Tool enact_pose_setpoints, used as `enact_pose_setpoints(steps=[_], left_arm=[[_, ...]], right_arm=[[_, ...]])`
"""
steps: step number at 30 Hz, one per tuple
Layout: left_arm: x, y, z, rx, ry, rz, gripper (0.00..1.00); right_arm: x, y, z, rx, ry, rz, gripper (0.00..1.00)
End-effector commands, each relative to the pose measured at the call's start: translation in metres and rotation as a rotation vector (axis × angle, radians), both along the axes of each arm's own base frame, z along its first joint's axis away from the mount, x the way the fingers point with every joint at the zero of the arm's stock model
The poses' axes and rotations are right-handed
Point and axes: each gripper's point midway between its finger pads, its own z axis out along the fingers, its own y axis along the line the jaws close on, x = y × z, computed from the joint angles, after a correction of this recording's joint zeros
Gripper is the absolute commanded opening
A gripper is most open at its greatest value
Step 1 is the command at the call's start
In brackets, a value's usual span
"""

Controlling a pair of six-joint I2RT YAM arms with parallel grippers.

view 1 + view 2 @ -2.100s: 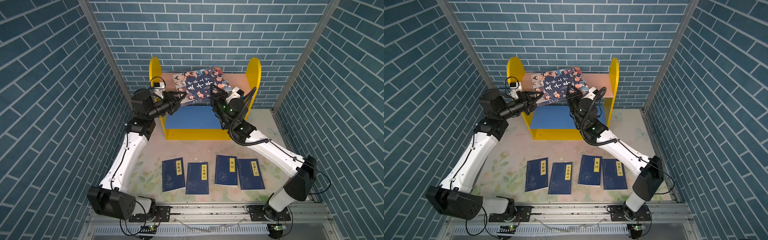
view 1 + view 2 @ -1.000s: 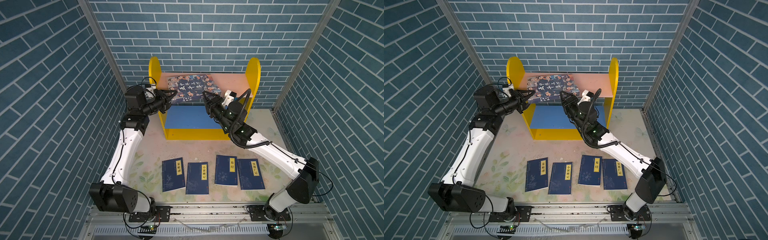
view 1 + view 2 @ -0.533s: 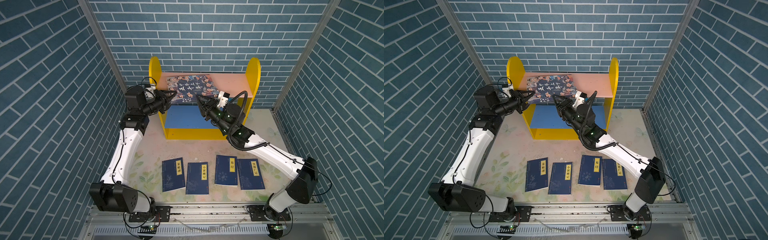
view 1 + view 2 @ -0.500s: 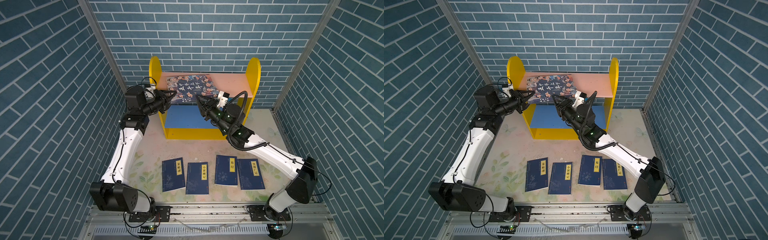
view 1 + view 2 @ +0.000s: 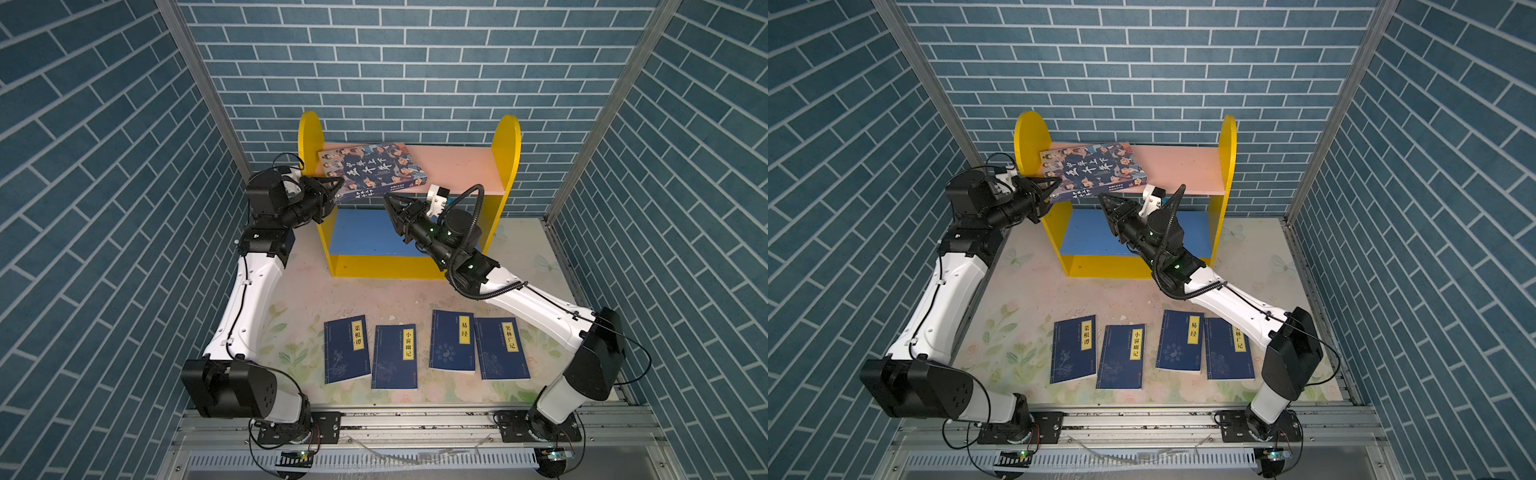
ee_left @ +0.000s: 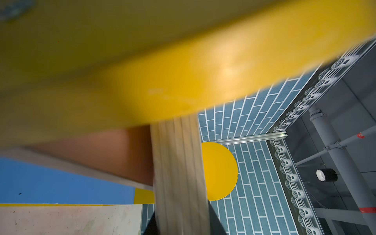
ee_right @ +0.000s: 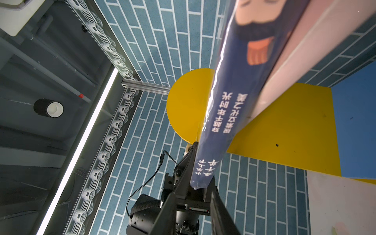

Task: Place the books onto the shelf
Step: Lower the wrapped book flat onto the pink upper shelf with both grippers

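Item: cartoon-face book (image 5: 371, 170), lg paperback, white Chinese title. Location: lying face-up on pink upper board (image 5: 461, 166) of shelf (image 5: 506, 158), toward the yellow side panel (image 5: 309, 137) on the left arm's side, with its near corner overhanging the board's front edge. Change vs a couple sec ago: then it was held tilted off the board by both grippers; now it lies nearly flat on the board & only one gripper holds it. Left gripper (image 5: 337, 190): fingers pinching the overhanging corner, same hold as before. Left wrist view shows the page block running down betw. them; the top is blurred yellow. Right gripper (image 5: 388, 201): has let go & backed off, now in front of & below the board edge, above blue lower board (image 5: 357, 232), clear of the book. Its fingers (image 7: 222, 215) are part-spread w/ nothing betw. them. Remaining stock: four navy paperbacks (image 5: 395, 356), yellow labels, in a row face-up on floral table mat (image 5: 316, 299), well apart from shelf, untouched. Assessment: bk 1 of 5 prob. as good as shelved. Left release is still due, & since the corner overhangs, a nudge inward may be needed. Right arm looks free for the next paperback.
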Motion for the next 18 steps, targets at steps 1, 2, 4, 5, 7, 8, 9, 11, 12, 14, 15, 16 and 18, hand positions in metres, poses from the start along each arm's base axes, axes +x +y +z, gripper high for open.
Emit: enact_pose_setpoints(steps=[1,2,4,5,7,8,9,11,12,14,15,16,18], left_arm=[[-0.008,0.006,0.044,0.004,-0.168,0.026,0.33],[-0.009,0.006,0.044,0.003,-0.167,0.026,0.36],[-0.010,0.006,0.044,0.003,-0.167,0.027,0.45],[-0.010,0.006,0.044,0.002,-0.167,0.028,0.49],[-0.011,0.006,0.045,0.002,-0.169,0.027,0.55],[-0.012,0.006,0.044,0.001,-0.165,0.028,0.58],[-0.012,0.006,0.044,0.001,-0.167,0.029,0.61],[-0.014,0.006,0.044,0.001,-0.166,0.028,0.65],[-0.015,0.006,0.044,0.001,-0.165,0.028,0.68],[-0.016,0.006,0.043,0.001,-0.163,0.028,0.74],[-0.018,0.006,0.043,0.001,-0.164,0.028,0.76],[-0.019,0.006,0.043,0.000,-0.162,0.028,0.78],[-0.021,0.006,0.045,0.000,-0.165,0.027,0.82]], right_arm=[[-0.006,0.009,0.011,0.040,-0.017,0.049,0.32],[-0.006,0.011,0.011,0.043,-0.021,0.059,0.32],[-0.006,0.015,0.014,0.050,-0.029,0.067,0.32],[-0.006,0.017,0.014,0.047,-0.029,0.073,0.32],[-0.005,0.019,0.015,0.050,-0.031,0.073,0.32],[-0.004,0.021,0.014,0.049,-0.029,0.075,0.32],[-0.003,0.023,0.012,0.048,-0.026,0.076,0.32],[-0.002,0.026,0.011,0.055,-0.024,0.080,0.32],[-0.004,0.030,0.011,0.054,-0.027,0.103,0.32],[-0.004,0.033,0.011,0.055,-0.027,0.111,0.32],[-0.003,0.034,0.010,0.056,-0.026,0.113,0.32],[-0.003,0.035,0.010,0.057,-0.024,0.116,0.32],[-0.001,0.039,0.009,0.058,-0.023,0.122,0.32]])
